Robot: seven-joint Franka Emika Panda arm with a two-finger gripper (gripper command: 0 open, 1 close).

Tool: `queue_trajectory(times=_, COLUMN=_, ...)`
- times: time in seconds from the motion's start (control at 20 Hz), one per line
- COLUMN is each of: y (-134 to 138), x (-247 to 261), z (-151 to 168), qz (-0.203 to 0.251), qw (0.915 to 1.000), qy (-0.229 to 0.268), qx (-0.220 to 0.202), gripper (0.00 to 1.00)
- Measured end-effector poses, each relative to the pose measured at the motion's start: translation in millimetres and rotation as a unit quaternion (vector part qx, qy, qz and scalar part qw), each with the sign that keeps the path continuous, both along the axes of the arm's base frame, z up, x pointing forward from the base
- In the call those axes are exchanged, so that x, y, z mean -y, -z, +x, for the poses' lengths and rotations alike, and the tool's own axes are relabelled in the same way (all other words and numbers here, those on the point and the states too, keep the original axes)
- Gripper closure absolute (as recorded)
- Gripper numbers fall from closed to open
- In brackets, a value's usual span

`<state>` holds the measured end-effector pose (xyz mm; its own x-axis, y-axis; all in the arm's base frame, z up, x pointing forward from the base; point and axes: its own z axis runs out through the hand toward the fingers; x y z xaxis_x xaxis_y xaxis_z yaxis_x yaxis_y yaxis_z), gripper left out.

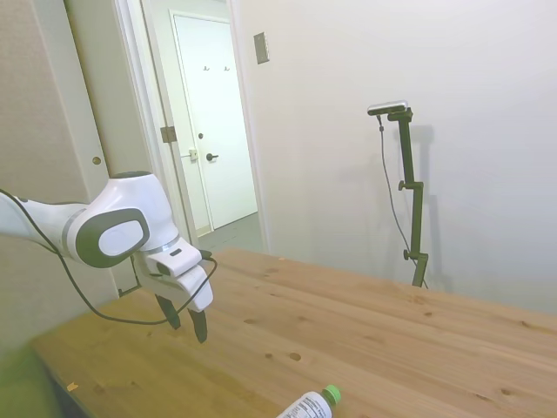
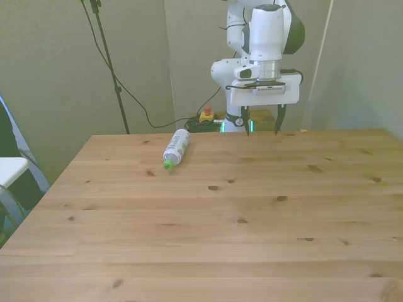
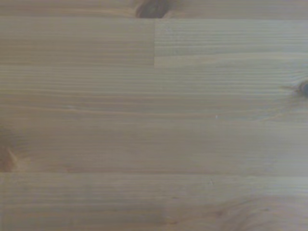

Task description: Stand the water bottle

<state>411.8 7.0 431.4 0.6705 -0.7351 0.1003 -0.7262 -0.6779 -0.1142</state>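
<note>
White two-finger gripper [image 2: 261,126] hanging over far table edge, fingers spread apart, holding nothing. Small white plastic water bottle [image 2: 176,146] with green cap lying on its side on wooden table [image 2: 252,239], well off toward front view's left. Risk: round body rolling away if fingers are nudging it off-centre.

I saw the water bottle [image 2: 176,147] lying on the surface [image 2: 208,233], toward the front view's left of my raised tool [image 2: 262,129].
</note>
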Motion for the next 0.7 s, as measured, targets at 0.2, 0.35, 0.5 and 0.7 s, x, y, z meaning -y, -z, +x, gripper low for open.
queue_trajectory(times=0.2, y=4, x=7, z=-1, qz=-0.010, qw=0.9999, qy=0.000, qx=-0.013, gripper=0.00)
queue_trajectory(times=0.35, y=7, x=45, z=-2, qz=-0.028, qw=0.9991, qy=0.026, qx=-0.019, gripper=0.00)
queue_trajectory(times=0.5, y=12, x=95, z=-6, qz=-0.042, qw=0.9975, qy=0.048, qx=-0.029, gripper=0.00)
queue_trajectory(times=0.7, y=18, x=153, z=-12, qz=-0.044, qw=0.9957, qy=0.068, qx=-0.046, gripper=0.00)
